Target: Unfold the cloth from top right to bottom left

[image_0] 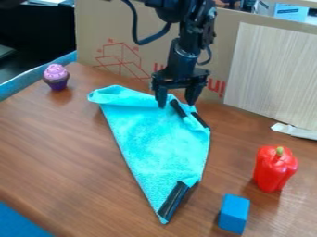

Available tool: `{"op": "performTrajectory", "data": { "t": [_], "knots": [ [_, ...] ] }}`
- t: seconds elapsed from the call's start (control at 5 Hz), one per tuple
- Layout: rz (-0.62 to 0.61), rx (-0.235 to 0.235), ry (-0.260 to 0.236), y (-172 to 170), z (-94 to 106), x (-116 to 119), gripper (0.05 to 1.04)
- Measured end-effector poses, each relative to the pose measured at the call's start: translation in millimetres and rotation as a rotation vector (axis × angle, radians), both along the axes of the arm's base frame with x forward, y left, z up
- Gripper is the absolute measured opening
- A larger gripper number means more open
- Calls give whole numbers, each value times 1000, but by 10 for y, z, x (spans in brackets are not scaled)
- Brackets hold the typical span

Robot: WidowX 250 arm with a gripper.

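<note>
Blue block (233, 214): stood at bottom right of the frame.
Cloth (155, 139): lay folded across the centre.
Gripper (176, 104): hung at the cloth's top edge with parted fingers.
Top-right corner (191, 119): probably needed a one-layer pinch, then a low, slow sweep towards lower left.

Behind my gripper (176, 104), the upright cardboard (130, 28) blocks the way back. Out from the gripper on one side, I have a broad open stretch of table (62, 139), with the cupcake (56, 76) standing at its far end. On the other side, a gap runs between the cloth (155, 143) and the red pepper (275, 171), narrowing nearer the camera beside the blue block (234, 215).
</note>
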State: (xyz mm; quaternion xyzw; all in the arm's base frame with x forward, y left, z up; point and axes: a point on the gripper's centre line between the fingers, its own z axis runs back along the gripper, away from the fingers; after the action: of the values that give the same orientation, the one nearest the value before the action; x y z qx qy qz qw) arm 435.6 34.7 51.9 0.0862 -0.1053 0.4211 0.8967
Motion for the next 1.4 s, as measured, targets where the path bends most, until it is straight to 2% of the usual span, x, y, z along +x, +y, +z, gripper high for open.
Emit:
{"op": "performTrajectory", "data": {
  "t": [0.2, 0.4, 0.6, 0.8, 1.0, 1.2, 1.4],
  "knots": [
    [-8, -9, 38, -34, -84, -8, 958],
    [-41, -6, 66, -157, -138, -31, 663],
    [-66, -11, 69, -186, -170, -85, 380],
    [-128, -41, 11, -240, 76, -159, 168],
    [-169, -112, -50, -326, 369, -283, 77],
    [-163, -156, -72, -140, 570, -441, 64],
    [-149, -254, 26, 95, 559, -649, 64]
  ]
}}
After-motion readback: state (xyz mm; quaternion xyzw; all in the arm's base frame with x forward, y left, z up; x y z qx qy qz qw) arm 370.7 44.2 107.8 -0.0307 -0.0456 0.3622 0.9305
